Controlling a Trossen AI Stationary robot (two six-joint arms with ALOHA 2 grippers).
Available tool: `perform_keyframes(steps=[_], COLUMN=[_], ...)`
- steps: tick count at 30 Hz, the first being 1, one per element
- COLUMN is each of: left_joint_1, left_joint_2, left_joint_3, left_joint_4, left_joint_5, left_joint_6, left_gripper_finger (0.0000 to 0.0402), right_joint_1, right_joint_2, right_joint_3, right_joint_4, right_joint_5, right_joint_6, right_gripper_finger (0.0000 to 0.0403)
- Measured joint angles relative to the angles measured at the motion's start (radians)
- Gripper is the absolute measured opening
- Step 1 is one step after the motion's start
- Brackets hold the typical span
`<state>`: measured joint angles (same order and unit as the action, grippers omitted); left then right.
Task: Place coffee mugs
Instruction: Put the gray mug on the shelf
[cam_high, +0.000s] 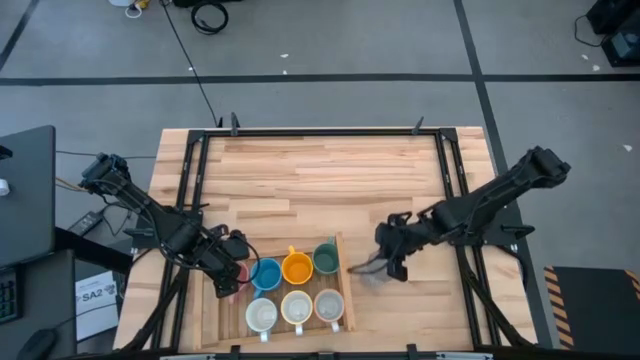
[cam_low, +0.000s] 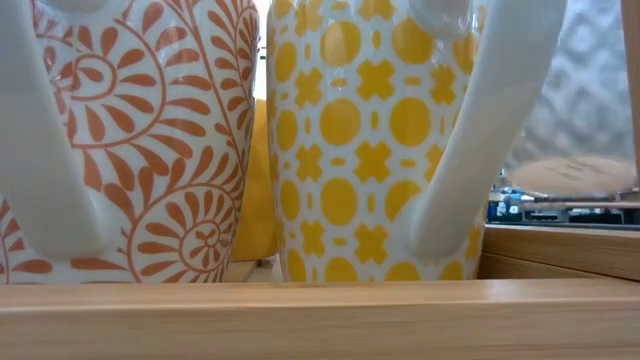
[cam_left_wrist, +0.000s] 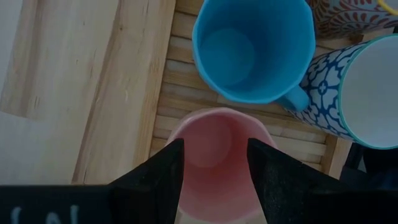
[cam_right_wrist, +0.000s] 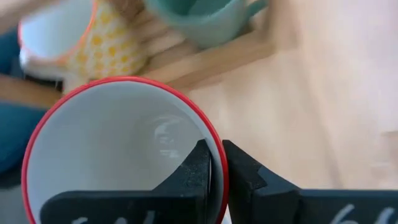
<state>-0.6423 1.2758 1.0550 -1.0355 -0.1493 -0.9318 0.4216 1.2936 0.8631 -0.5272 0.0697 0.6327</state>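
Observation:
A wooden tray (cam_high: 349, 300) at the table's near edge holds mugs: blue (cam_high: 265, 272), orange (cam_high: 296, 268) and dark green (cam_high: 326, 259) in its far row, three pale ones (cam_high: 297, 308) in its near row. A pink mug (cam_left_wrist: 214, 134) stands on the tray's slats at the far row's left end. My left gripper (cam_left_wrist: 214, 143) is open just above it, a fingertip over each side of the rim. Right of the tray, my right gripper (cam_high: 387, 265) is shut on a white, red-rimmed mug (cam_right_wrist: 112, 155). In the low view, two patterned mugs (cam_low: 370, 140) fill the picture. My left gripper: I cannot tell whether its fingertips touch the pink mug's rim. My right gripper pinches the red-rimmed mug's wall at the rim (cam_right_wrist: 219, 180), one finger inside (cam_right_wrist: 198, 171) and one outside (cam_right_wrist: 245, 177). The fingers slant down from the table's right side. The mug hangs below them, mouth up.
The tray's raised right rim (cam_right_wrist: 211, 59) lies between the held mug and the green mug (cam_right_wrist: 199, 18). Black frame rails (cam_high: 450, 190) run along the table's left and right sides. A blue-patterned mug (cam_left_wrist: 367, 93) stands close beside the blue one (cam_left_wrist: 252, 50).

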Motion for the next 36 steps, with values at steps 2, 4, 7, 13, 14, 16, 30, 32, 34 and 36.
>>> perform_keyframes(steps=[2, 4, 7, 13, 14, 16, 30, 32, 34, 36], left_joint_1=[0.000, 0.000, 0.000, 0.000, 0.000, 0.000, 0.107, 0.156, 0.203, 0.259], left_joint_2=[0.000, 0.000, 0.000, 0.000, 0.000, -0.002, -0.107, -0.110, -0.109, -0.108], left_joint_3=[0.000, 0.000, 0.000, 0.000, 0.000, 0.000, 0.000, 0.000, 0.000, 0.000], left_joint_4=[0.000, -0.001, -0.001, -0.002, -0.002, -0.003, 0.012, 0.047, 0.092, 0.162], left_joint_5=[0.000, 0.000, 0.000, 0.001, 0.004, 0.014, -0.195, -0.303, -0.420, -0.513], left_joint_6=[0.000, 0.000, 0.000, 0.000, 0.000, 0.000, -0.052, -0.052, -0.051, -0.035], left_gripper_finger=[0.0183, 0.0183, 0.0183, 0.0183, 0.0183, 0.0183, 0.0183, 0.0183, 0.0183, 0.0183], right_joint_1=[-0.032, -0.068, -0.127, -0.240, -0.259, -0.293, -0.498, -0.518, -0.536, -0.550], right_joint_2=[-0.036, -0.066, -0.111, -0.169, -0.175, -0.179, -0.050, -0.013, 0.025, 0.062], right_joint_3=[0.000, 0.000, 0.000, 0.000, 0.000, 0.000, 0.000, 0.000, 0.000, 0.000], right_joint_4=[-0.023, -0.052, -0.064, -0.037, -0.026, -0.005, 0.438, 0.519, 0.605, 0.670], right_joint_5=[0.026, 0.044, 0.071, 0.181, 0.205, 0.249, 0.461, 0.496, 0.526, 0.546], right_joint_6=[0.000, 0.000, 0.000, 0.025, 0.033, 0.041, -0.112, -0.144, -0.176, -0.202], right_gripper_finger=[0.0034, 0.0034, 0.0034, 0.0034, 0.0034, 0.0034, 0.0034, 0.0034, 0.0034, 0.0034])
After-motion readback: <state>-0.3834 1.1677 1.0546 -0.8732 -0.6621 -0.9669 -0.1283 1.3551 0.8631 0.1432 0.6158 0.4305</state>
